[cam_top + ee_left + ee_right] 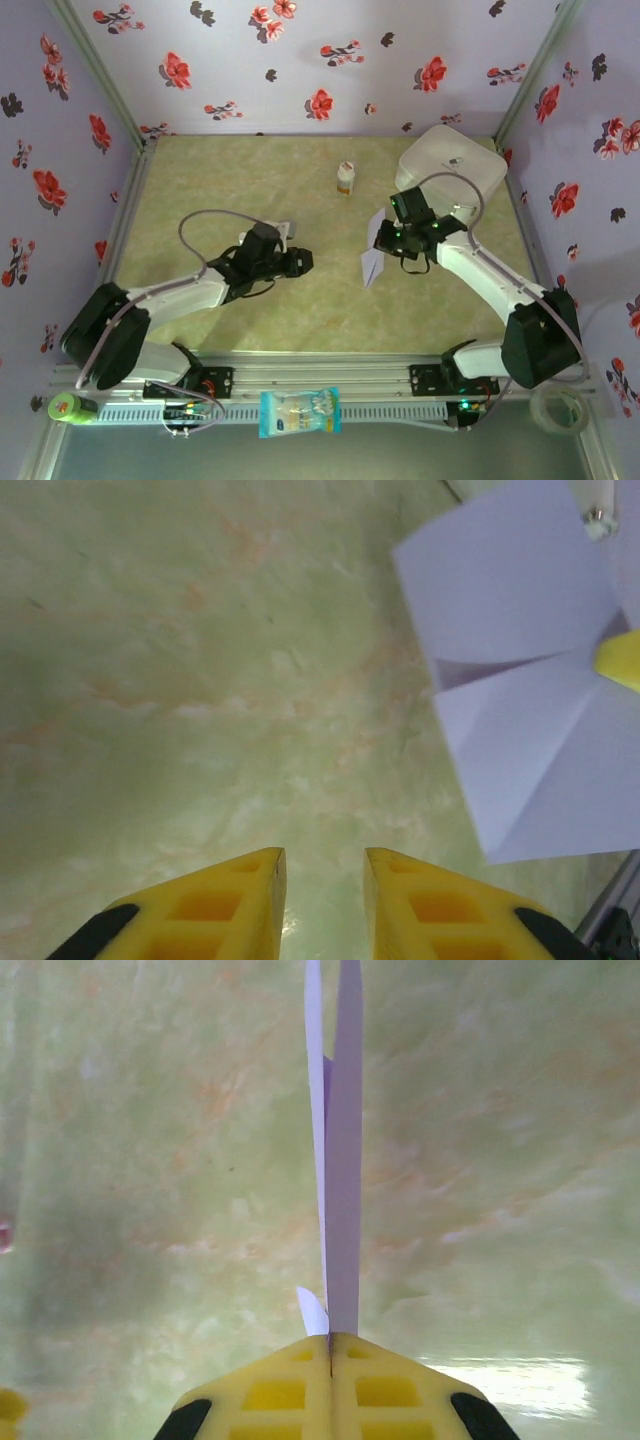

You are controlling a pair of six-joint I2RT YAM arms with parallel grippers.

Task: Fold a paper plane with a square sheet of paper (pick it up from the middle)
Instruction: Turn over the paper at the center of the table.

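Pinching the lavender sheet of paper with the right fingers: tips pressed tight together on one edge of it. In the right wrist view I see the sheet edge-on, with thin layers running straight away from the seam between the tips. Sheet is folded, not flat.

Left fingers are narrowly apart with nothing between them, over bare green desk. The left wrist view has the sheet at upper right, well clear of those fingers. It shows slanted panels meeting at a crease, with a yellow tip of the right fingers at its right edge.

From the top camera the sheet sits mid-desk, a bit right of centre, between the two arms and just beside the right wrist. I can't tell whether its lower corner touches the desk.

White case is at the far right corner, behind the right arm. Small white bottle stands upright at far centre. Blue-white snack packet is at the near rail, between the arm bases.
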